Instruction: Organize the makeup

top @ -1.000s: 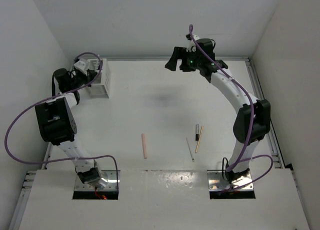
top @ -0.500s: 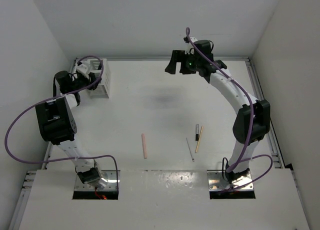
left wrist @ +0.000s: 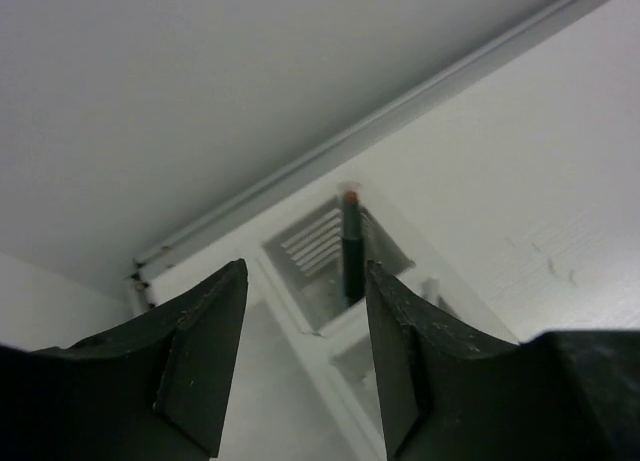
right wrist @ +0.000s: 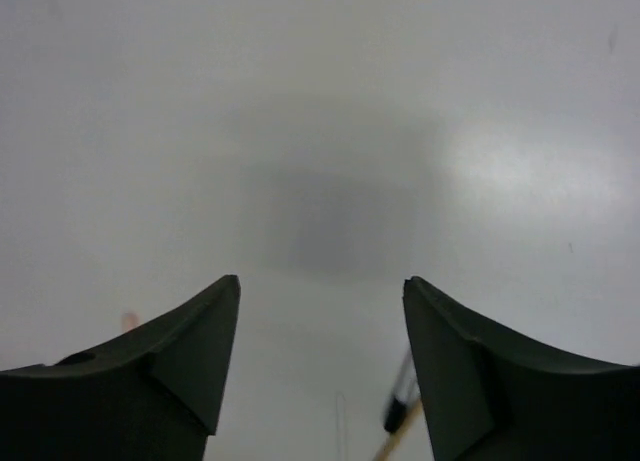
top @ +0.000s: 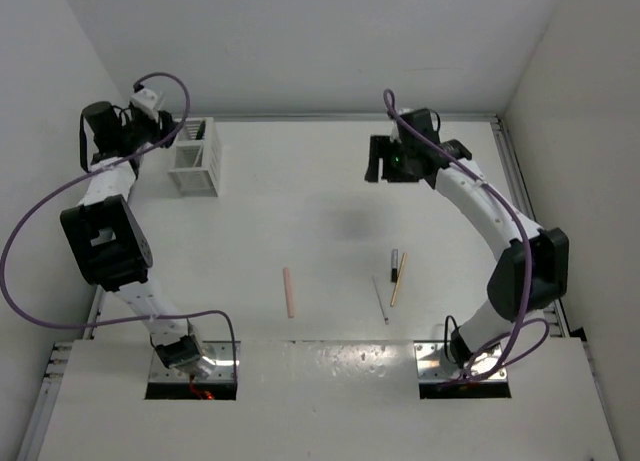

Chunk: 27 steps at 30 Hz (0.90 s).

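Four sticks of makeup lie out on the table (top: pixel 300 201), all toward its near side: the pink stick (top: pixel 289 292) alone left of centre, and to its right the thin white stick (top: pixel 380 299), the tan wooden stick (top: pixel 397 279) and the short black-and-white stick (top: pixel 394 263), close together. A black stick (left wrist: pixel 351 251) stands upright in the far compartment of the white slatted box (top: pixel 195 166) at the far left. Whether anything else is in the box cannot be told. A moment ago the left gripper (left wrist: pixel 305 281) was down over that box; it has now drawn back and up toward the far left corner, its fingers spread with nothing between them, so the box is uncovered in the overhead view. That suggests a drop-off there is finished. The right gripper (top: pixel 377 163) has meanwhile swung from the far edge toward the middle of the table and is now closer to the right-hand cluster, its fingers also apart and empty. Its wrist view catches the tan stick and the dark one at the near edge of the picture. By my reading, the task is partway along, and the next pick is likely from that cluster.
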Each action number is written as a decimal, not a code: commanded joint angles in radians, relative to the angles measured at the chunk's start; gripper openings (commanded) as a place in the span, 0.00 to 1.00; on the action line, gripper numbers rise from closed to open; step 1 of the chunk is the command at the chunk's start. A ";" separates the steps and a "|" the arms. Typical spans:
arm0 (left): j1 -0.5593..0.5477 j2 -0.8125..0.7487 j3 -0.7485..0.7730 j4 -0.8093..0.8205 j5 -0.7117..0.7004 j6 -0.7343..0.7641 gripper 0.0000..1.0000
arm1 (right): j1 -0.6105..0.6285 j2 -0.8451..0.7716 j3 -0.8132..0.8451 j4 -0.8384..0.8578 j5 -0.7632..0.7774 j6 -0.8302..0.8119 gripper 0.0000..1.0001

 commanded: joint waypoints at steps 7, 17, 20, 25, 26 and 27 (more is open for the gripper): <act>-0.102 -0.101 0.289 -0.433 -0.370 0.121 0.56 | -0.017 -0.065 -0.374 -0.142 0.084 0.238 0.34; -0.201 -0.150 0.264 -0.620 -0.410 0.004 0.56 | -0.055 -0.039 -0.503 -0.087 0.127 0.353 0.28; -0.219 -0.150 0.255 -0.645 -0.410 -0.005 0.56 | -0.066 -0.022 -0.522 -0.059 0.117 0.378 0.28; -0.248 -0.160 0.246 -0.666 -0.407 -0.014 0.56 | -0.069 0.024 -0.513 -0.047 0.130 0.376 0.28; -0.248 -0.160 0.237 -0.666 -0.407 -0.023 0.56 | -0.072 0.027 -0.511 -0.050 0.137 0.376 0.28; -0.248 -0.160 0.237 -0.666 -0.395 -0.023 0.56 | -0.071 0.033 -0.516 -0.050 0.140 0.375 0.28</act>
